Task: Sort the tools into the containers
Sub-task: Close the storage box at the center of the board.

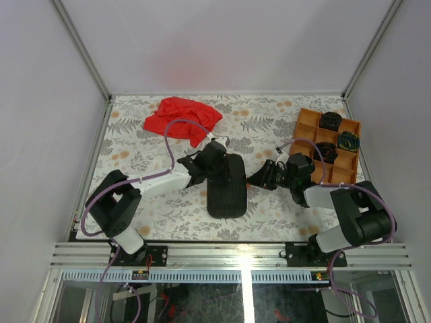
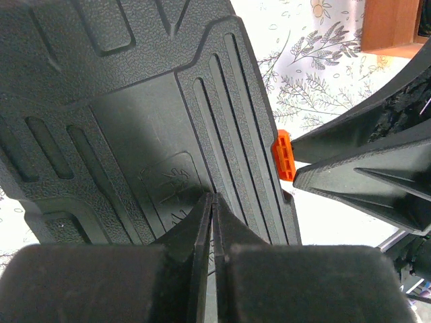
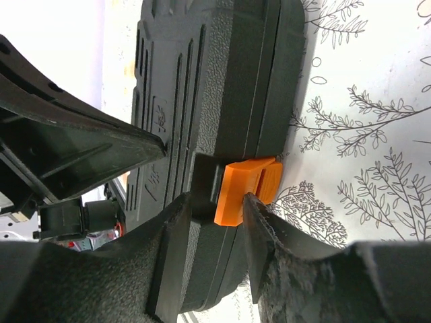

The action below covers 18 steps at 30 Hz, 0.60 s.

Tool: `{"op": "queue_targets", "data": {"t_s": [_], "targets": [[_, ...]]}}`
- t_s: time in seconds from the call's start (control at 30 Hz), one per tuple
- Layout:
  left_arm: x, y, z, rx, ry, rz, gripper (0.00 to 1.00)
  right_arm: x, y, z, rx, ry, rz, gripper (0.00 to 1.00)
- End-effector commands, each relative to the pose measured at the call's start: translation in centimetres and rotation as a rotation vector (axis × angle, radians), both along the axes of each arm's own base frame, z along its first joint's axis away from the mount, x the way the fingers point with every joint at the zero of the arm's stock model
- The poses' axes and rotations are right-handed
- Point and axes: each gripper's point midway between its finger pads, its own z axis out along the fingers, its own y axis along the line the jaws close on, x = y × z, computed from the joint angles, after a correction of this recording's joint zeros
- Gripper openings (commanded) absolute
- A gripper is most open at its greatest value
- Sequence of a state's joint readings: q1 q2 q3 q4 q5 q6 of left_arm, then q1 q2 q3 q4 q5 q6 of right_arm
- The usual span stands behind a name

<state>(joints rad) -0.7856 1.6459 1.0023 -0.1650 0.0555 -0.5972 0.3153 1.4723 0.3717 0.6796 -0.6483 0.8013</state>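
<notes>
Right end effector [image 3: 215,225], reaching leftward on a folded arm, holds its partly open fingers at the orange latch [image 3: 246,188] of the closed black case [image 3: 222,81]. From the other side the left arm stretches across; its left end effector [image 2: 213,202] is fully closed, its tips on the ribbed lid. That case lies mid-desk [image 1: 269,208]. At far right, the orange tray [image 1: 306,128] holds three coiled bundles [image 1: 330,121].
</notes>
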Motion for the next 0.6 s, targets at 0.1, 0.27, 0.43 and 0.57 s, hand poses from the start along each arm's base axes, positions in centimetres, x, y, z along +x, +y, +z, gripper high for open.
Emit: {"op": "queue_targets", "data": {"t_s": [0.1, 0.27, 0.43, 0.57], "targets": [[-3.0, 1.6, -4.7, 0.126, 0.124, -0.037, 0.00, 0.7, 0.8, 1.5, 0.074, -0.049, 0.006, 0.42], [-3.0, 1.6, -4.8, 0.128, 0.125, -0.039, 0.00, 0.9, -0.2, -0.6, -0.046, -0.008, -0.021, 0.41], [-2.9, 1.5, -5.0, 0.128, 0.129, -0.040, 0.00, 0.7, -0.6, -1.3, -0.095, 0.003, -0.009, 0.41], [-2.9, 1.4, -5.0, 0.125, 0.131, -0.040, 0.00, 0.8, -0.4, -1.2, -0.075, 0.000, -0.008, 0.30]]}}
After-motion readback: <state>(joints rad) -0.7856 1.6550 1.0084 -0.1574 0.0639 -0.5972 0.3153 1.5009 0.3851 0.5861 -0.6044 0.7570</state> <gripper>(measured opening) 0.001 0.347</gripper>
